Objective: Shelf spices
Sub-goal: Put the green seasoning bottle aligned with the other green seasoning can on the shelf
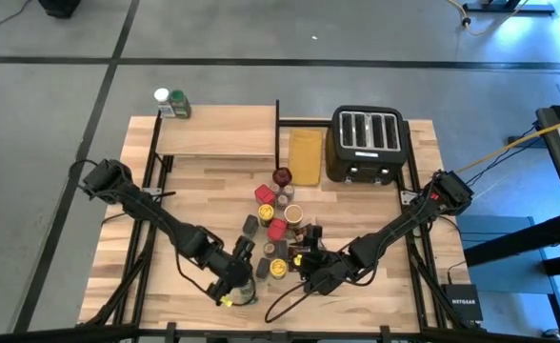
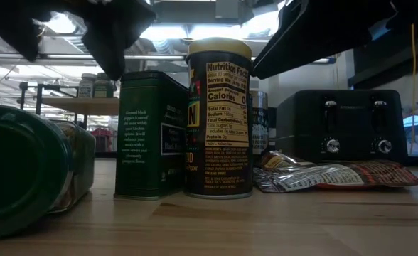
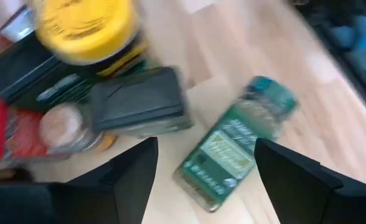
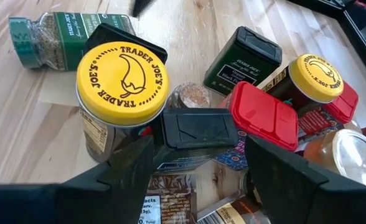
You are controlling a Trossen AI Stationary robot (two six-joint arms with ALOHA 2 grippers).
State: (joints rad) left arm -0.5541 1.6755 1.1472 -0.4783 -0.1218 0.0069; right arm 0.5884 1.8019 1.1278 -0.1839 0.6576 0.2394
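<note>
Wood tabletop [image 1: 213, 181]: green-lidded jar [image 3: 233, 146] lies toppled; left end effector [image 3: 198, 180] spread above it.

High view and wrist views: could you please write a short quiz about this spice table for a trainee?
1. True or false: the green-lidded glass jar under the left hand stands upright.
2. How many small jars stand on the raised light-wood shelf? A) none B) two C) five
3. Fill in: the fingers of the right hand are ____ (open/shut).

Key: 1 false, it lies on its side; 2 B; 3 open.
</note>
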